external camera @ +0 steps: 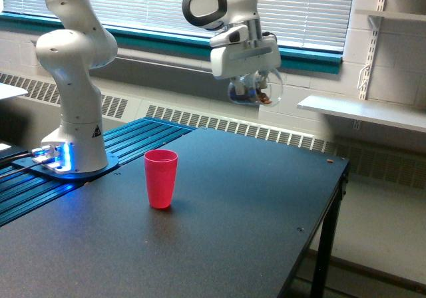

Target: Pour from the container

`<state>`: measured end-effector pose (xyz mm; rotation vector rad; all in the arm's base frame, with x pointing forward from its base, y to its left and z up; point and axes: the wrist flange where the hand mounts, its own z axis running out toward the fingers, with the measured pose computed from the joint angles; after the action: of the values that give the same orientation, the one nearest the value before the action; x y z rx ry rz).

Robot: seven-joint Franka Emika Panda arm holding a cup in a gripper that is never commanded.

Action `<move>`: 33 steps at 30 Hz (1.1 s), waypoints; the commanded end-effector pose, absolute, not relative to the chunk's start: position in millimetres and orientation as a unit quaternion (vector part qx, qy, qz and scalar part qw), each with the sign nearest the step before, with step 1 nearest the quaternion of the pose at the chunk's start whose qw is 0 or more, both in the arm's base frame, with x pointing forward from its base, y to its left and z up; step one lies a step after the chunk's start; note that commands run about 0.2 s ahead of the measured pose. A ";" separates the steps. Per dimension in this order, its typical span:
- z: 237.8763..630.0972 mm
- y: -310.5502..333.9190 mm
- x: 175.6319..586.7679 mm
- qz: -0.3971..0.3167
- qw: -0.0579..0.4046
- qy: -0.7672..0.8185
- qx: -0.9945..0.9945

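I see end effector (251, 85) clamped on container (255, 90), high above tabletop (219, 225), up and to exterior view's right of red cup (161, 178). Clear thin plastic, dark bits inside: I judge light, slick, crushable. Grip round body, gentle squeeze.

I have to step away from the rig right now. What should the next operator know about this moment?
Gripper: shut on the clear container, held high above the table, with dark contents inside.
Red cup: upright on the table, below and toward the exterior view's left of the container.
Done: container is up in the air.
Left: bring it over the red cup and tip it; no pouring visible yet.
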<state>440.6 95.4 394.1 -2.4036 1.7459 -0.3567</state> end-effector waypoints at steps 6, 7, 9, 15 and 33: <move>417.4 84.0 413.8 -0.112 0.060 0.646 -0.753; 417.3 83.9 411.9 -0.112 0.058 0.648 -0.751; 415.9 83.4 408.1 -0.112 0.054 0.653 -0.747; 408.3 85.3 399.2 -0.105 0.051 0.671 -0.733; 390.9 64.5 378.9 -0.080 0.050 0.747 -0.658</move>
<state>383.4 72.4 389.1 -2.1416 2.1620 -0.2619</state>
